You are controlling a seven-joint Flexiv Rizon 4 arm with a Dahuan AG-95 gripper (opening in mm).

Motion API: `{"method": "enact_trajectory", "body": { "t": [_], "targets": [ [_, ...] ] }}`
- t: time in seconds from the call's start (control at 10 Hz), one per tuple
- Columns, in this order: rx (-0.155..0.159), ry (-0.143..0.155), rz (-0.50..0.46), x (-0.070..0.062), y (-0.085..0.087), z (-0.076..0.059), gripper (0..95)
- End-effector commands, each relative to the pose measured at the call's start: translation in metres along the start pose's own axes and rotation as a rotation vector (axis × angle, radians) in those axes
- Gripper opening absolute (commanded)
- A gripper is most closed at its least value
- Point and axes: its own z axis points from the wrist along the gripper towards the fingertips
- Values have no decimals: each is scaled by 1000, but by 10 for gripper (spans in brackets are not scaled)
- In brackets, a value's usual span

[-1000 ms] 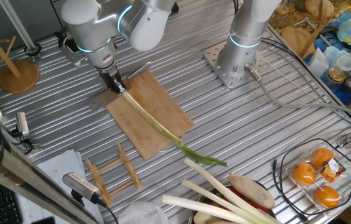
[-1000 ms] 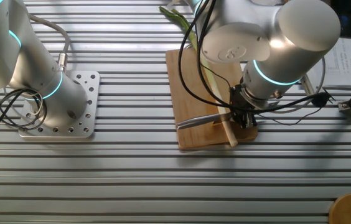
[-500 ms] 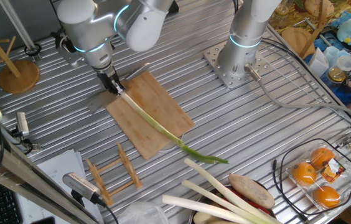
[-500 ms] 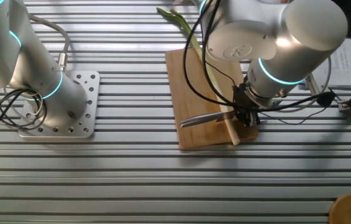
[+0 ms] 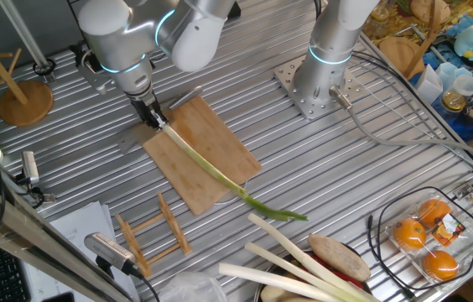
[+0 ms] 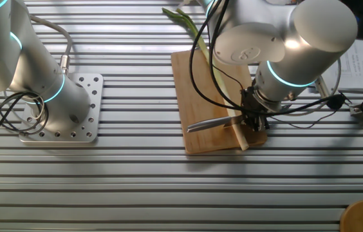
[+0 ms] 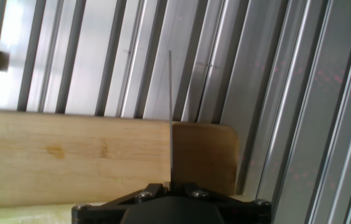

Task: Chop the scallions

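Left of the gripper (image 5: 154, 115): wooden stand (image 5: 20, 94) on a round base, well apart, at the slatted table's (image 5: 345, 168) far left.

Gripper sits over the far-left end of the cutting board (image 5: 203, 153), fingers clamped on a knife (image 6: 215, 122). In the other fixed view the knife's metal handle runs across the board's end and away from the gripper, with the scallion's pale end sticking out to the board edge just below the fingers. Hand view: blade (image 7: 170, 118) seen edge-on as a thin line, straight out from the gripper body over the board's corner (image 7: 203, 155).

Scallion (image 5: 220, 176): one uncut stalk. Pale end lies right at the gripper, touching or nearly touching the knife; cannot tell which. From there it runs diagonally across the board, away from the tool, and the dark green tip (image 5: 278, 213) hangs off the near end onto the table.

Further right of the tool, well apart: thick pale stalks (image 5: 295, 252) by the near edge, second arm's base plate (image 5: 312, 88), bagged oranges (image 5: 425, 239) at far right.
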Motion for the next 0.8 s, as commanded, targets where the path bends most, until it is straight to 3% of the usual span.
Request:
{"method": "enact_trajectory", "body": {
  "t": [0.1,0.8],
  "targets": [
    [2,4,-1,2,0,-2,0],
    [7,-4,7,9,0,3,0]
  ]
}}
